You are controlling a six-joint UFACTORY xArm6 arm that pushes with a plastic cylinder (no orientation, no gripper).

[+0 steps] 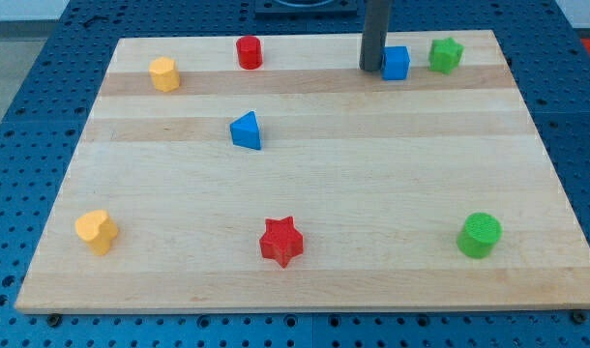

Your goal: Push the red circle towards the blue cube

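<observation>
The red circle (249,52) stands near the view's top, left of centre, on the wooden board (305,261). The blue cube (397,63) stands near the top, right of centre. My tip (372,69) is at the lower end of the dark rod, just left of the blue cube and almost touching it. The tip is far to the right of the red circle.
A green star (446,55) sits right of the blue cube. A yellow hexagon (163,73) is at the top left, a blue triangle (247,130) below the red circle. A yellow heart (97,232), a red star (281,242) and a green cylinder (480,235) line the bottom.
</observation>
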